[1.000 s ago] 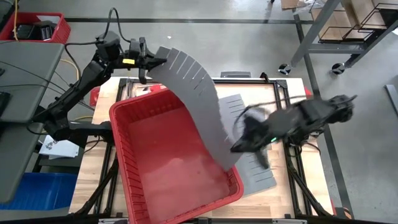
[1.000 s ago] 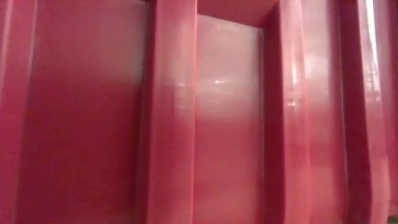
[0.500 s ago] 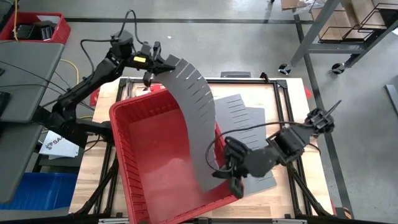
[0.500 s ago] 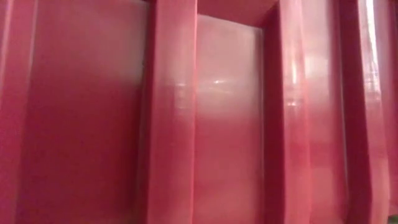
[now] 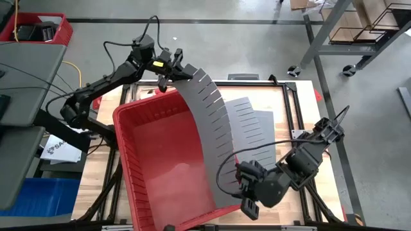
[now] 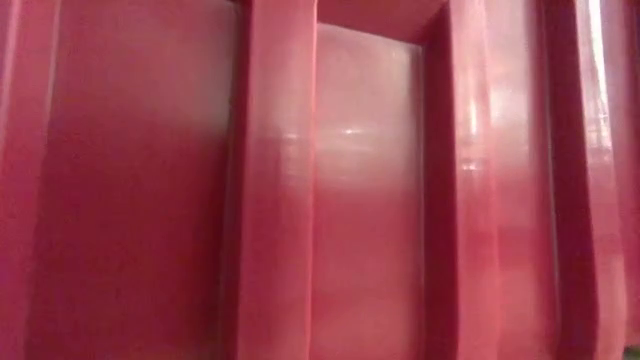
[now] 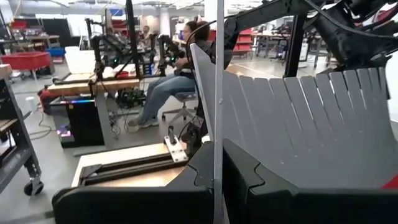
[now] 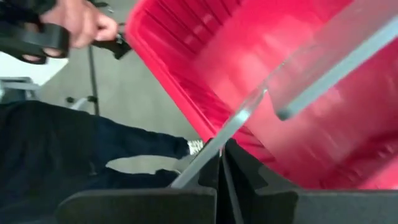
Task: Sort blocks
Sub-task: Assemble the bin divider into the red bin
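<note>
Big red bin [image 5: 160,167] fills the table's [image 5: 302,122] left half. No blocks visible anywhere. Bent grey divider sheet [image 5: 215,138] arcs over it: left gripper [image 5: 172,69] pinches the far end, right gripper [image 5: 243,192] clamps the near end.

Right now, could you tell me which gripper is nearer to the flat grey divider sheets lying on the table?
Right. The right gripper sits just past the near end of the flat divider sheets, clamping the curved sheet; the left gripper holds that sheet's far end, beyond the red bin.
</note>
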`<act>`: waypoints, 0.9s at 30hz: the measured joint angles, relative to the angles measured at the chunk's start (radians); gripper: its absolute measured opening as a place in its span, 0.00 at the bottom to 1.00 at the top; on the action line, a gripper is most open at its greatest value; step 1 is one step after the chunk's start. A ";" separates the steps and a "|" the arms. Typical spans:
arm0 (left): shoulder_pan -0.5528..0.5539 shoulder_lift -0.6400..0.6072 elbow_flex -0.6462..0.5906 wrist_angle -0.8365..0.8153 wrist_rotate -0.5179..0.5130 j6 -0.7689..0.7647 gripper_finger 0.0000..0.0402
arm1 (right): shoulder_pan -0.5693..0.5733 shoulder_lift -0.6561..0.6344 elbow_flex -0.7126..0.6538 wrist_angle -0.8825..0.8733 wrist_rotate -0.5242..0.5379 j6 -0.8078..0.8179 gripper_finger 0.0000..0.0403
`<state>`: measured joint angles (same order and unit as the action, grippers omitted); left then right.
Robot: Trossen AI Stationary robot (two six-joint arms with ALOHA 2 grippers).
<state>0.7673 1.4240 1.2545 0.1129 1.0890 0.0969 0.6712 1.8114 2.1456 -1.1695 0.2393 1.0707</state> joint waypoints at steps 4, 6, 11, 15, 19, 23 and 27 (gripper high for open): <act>-0.009 0.025 0.000 0.044 0.001 -0.014 0.00 | 0.008 0.002 0.000 -0.047 -0.008 0.038 0.00; -0.019 0.041 0.000 0.062 -0.004 -0.016 0.00 | 0.009 0.002 0.000 -0.052 -0.012 0.051 0.00; -0.042 0.067 0.000 0.100 -0.022 -0.047 0.00 | 0.010 0.001 0.000 -0.092 -0.028 0.055 0.00; -0.059 0.073 0.000 0.123 -0.035 -0.051 0.00 | 0.010 0.001 0.000 -0.153 -0.055 0.058 0.00; -0.061 0.073 0.000 0.155 -0.034 -0.074 0.00 | 0.010 0.001 0.000 -0.155 -0.062 0.056 0.00; -0.061 0.073 0.000 0.156 -0.032 -0.092 0.00 | 0.010 0.001 0.000 -0.146 -0.070 0.055 0.00; -0.065 0.073 0.000 0.156 -0.027 -0.103 0.00 | 0.010 -0.001 0.000 -0.143 -0.115 0.050 0.00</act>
<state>0.7028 1.4967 1.2545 0.2689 1.0615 -0.0065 0.6807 1.8103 2.1456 -1.3121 0.1246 1.1206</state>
